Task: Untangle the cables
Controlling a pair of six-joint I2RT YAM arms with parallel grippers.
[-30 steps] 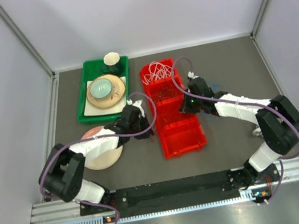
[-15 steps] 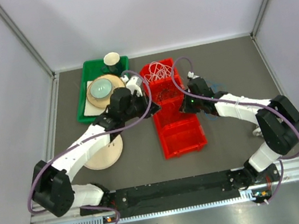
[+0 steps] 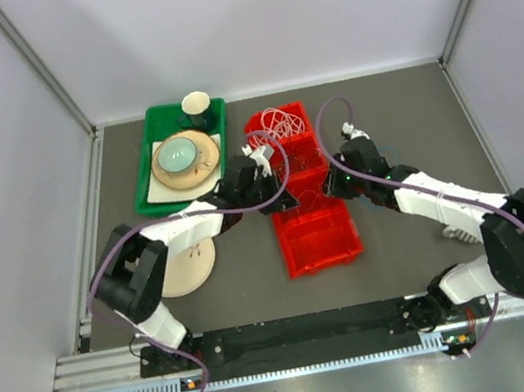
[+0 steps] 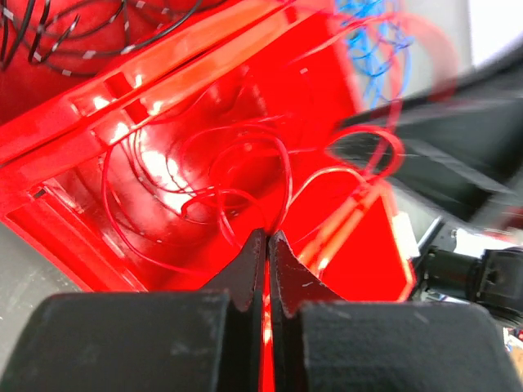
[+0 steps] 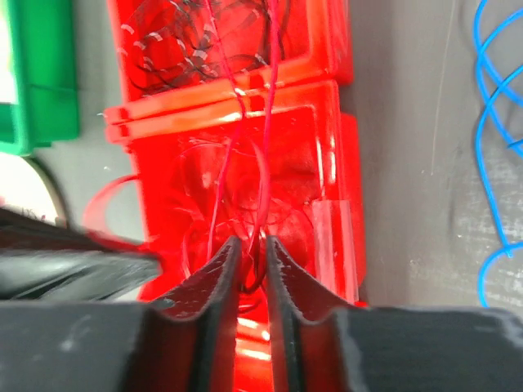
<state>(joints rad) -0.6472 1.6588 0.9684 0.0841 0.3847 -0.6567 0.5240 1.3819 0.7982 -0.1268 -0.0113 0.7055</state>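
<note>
The cables lie in a row of red bins (image 3: 343,242): white ones (image 3: 279,119) at the back, black ones (image 5: 172,49) behind the divider, thin red loops (image 4: 237,155) in the bin under both grippers. Blue cable (image 5: 490,122) lies on the table to the right. My left gripper (image 4: 267,235) reaches in from the left (image 3: 274,176), shut, with a red loop running into its tips. My right gripper (image 5: 251,241) hangs over the same bin from the right (image 3: 327,184). Its jaws stand a little apart, with red strands (image 5: 265,163) and a dark one passing loosely between them.
A green tray (image 3: 154,197) at the back left holds a plate with a bowl (image 3: 179,156) and a cup (image 3: 195,103). A pale plate (image 3: 185,267) lies on the table under the left arm. White walls close in on three sides.
My left arm swung from beside the pale plate up past the tray to the red bin, and its gripper shut. My right gripper's jaws parted slightly; that arm shifted a little.
</note>
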